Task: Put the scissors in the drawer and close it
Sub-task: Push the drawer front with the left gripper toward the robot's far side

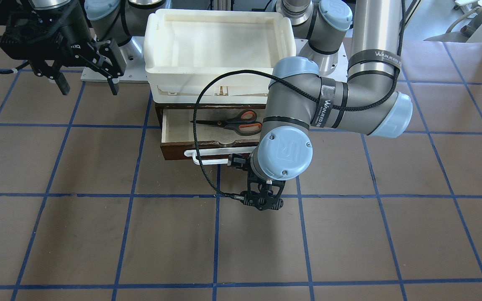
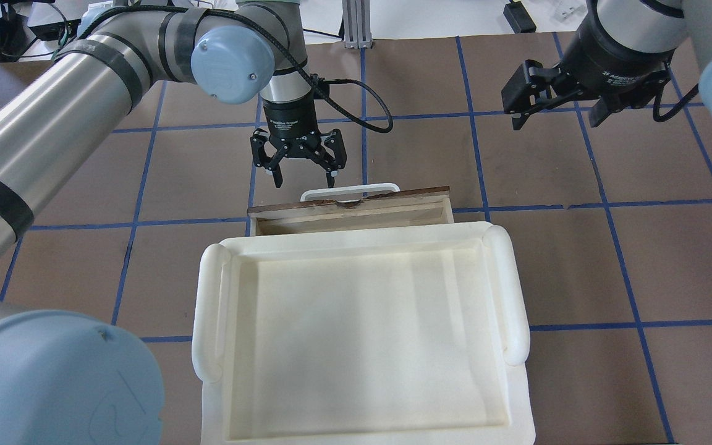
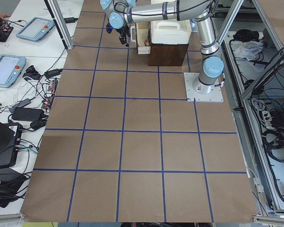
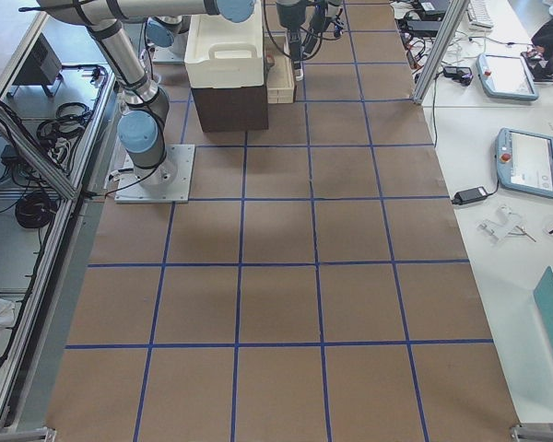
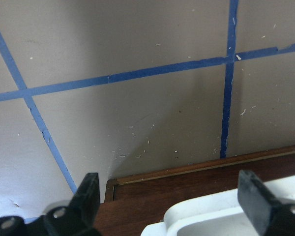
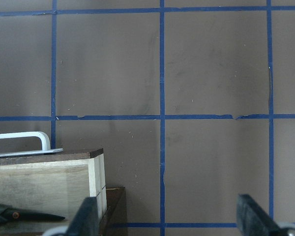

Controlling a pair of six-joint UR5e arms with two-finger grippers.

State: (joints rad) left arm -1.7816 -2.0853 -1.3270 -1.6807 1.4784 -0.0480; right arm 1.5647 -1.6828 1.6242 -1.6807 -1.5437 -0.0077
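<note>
Scissors inside the open drawer; left gripper spread wide just beside the white handle; right gripper wide, well apart.

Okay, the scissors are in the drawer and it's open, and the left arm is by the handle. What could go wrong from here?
1. The open left end effector sits near one end of the handle, not its middle; a push there might skew the drawer and jam it.
2. The arm's black cable loops over the open drawer and handle and could snag as the drawer closes.
</note>
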